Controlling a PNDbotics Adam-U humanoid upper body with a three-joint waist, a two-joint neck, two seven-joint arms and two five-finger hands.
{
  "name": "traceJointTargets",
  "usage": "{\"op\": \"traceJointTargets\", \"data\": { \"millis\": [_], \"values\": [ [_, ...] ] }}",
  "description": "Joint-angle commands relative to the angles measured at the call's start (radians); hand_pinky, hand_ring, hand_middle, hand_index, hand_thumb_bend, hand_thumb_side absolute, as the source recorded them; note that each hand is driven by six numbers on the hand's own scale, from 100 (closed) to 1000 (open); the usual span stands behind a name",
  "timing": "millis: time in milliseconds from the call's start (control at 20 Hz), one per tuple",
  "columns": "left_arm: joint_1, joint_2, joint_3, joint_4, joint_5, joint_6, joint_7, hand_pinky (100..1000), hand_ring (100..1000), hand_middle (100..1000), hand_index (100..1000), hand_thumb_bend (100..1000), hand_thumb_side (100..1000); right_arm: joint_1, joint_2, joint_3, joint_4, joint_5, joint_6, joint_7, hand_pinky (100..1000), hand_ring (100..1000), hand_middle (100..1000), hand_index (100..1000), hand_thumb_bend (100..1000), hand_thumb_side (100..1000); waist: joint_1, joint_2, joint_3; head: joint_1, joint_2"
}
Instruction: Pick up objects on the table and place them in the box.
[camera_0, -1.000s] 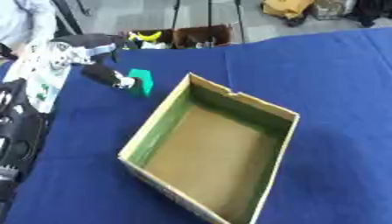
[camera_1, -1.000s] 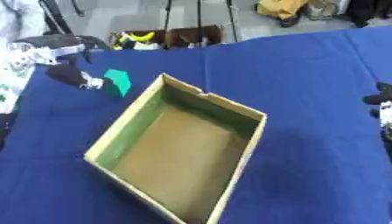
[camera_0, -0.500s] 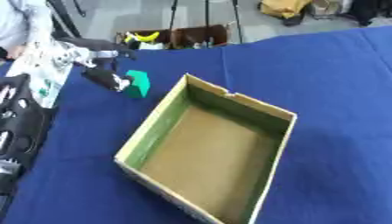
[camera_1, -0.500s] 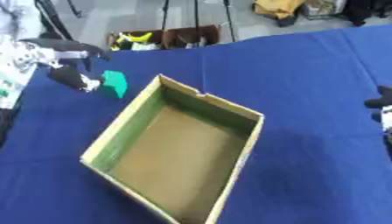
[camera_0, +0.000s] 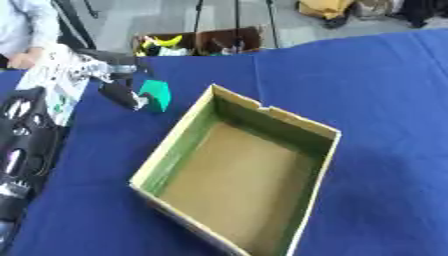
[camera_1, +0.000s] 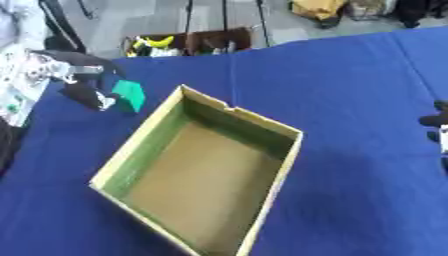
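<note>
Your left hand (camera_0: 118, 92) now has its fingers open at the green block (camera_0: 156, 94), near the cardboard box (camera_0: 175, 150), which is empty; the grasp comes next.

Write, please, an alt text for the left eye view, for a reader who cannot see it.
The robot's left hand is at a small green block on a blue table, just beyond the far left corner of an open, empty cardboard box. The box lies askew in the middle of the view, its inner walls greenish. The right hand does not show here.
</note>
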Motion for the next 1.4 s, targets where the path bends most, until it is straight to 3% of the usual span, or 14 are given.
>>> {"op": "traceJointTargets", "data": {
  "millis": [50,500,900,1400],
  "values": [
    [-0.029,0.025,0.001,0.013,-0.009,-0.022,-0.005,574,764,1000,1000,444,551,-0.009,-0.024,-0.002,-0.012,-0.004,-0.002,0.004,824,846,639,828,100,810,-0.001,-0.016,-0.001,0.004,-0.016],
    [-0.044,0.039,0.002,-0.007,-0.057,-0.058,-0.005,585,774,1000,1000,476,558,-0.011,-0.026,0.000,-0.013,-0.005,-0.002,0.009,824,846,639,828,100,811,0.003,-0.007,-0.007,0.008,-0.027],
    [-0.057,0.045,0.007,-0.050,-0.106,-0.065,-0.005,580,772,1000,1000,413,586,-0.011,-0.027,0.002,-0.012,-0.006,-0.001,0.012,825,847,639,829,100,810,0.006,0.004,-0.011,0.011,-0.033],
    [-0.064,0.049,0.011,-0.024,-0.140,-0.057,-0.005,581,769,1000,1000,377,582,-0.016,-0.030,0.002,-0.013,-0.008,-0.002,0.015,825,848,639,828,100,812,0.009,0.020,-0.019,0.018,-0.046]
  ]
}}
